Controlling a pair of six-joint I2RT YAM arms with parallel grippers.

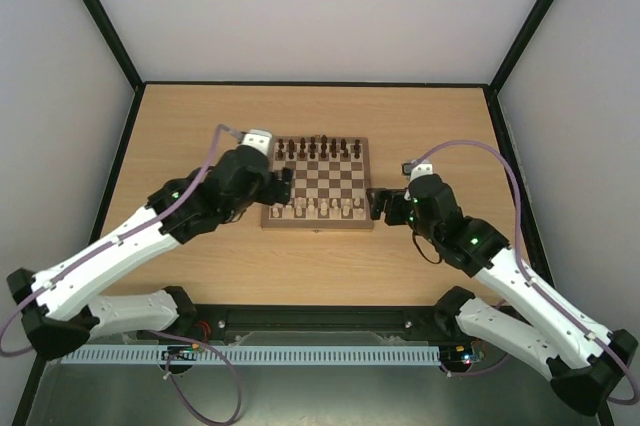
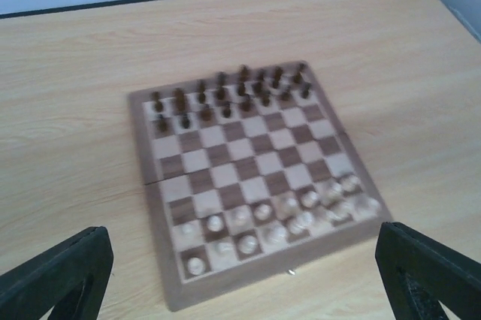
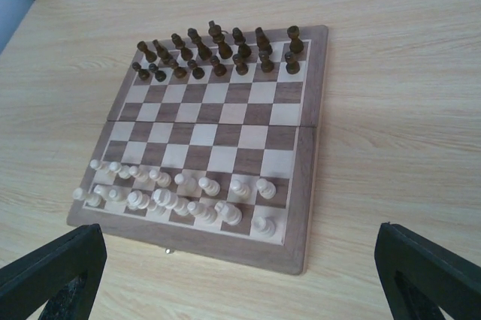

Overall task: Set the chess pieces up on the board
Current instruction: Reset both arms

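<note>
The board point(image 1: 318, 184) lies mid-table; it also shows in the left wrist view point(image 2: 259, 177) and the right wrist view point(image 3: 214, 136). Several cream chess pieces point(image 1: 318, 208) stand upright in its two near rows, blurred in the left wrist view point(image 2: 278, 222) and sharp in the right wrist view point(image 3: 180, 196). Dark brown pieces point(image 1: 318, 149) fill the two far rows. My left gripper point(image 1: 283, 186) is open and empty at the board's left near corner; its fingertips point(image 2: 64, 279) frame the view. My right gripper point(image 1: 378, 202) is open and empty at the board's right near corner; its fingertips point(image 3: 428, 279) are spread wide.
The wooden table point(image 1: 180, 126) is enclosed by black frame posts and pale walls. A small metal clasp point(image 3: 168, 249) sits on the board's near edge. The arm bases and a cable rail point(image 1: 300, 354) run along the near edge.
</note>
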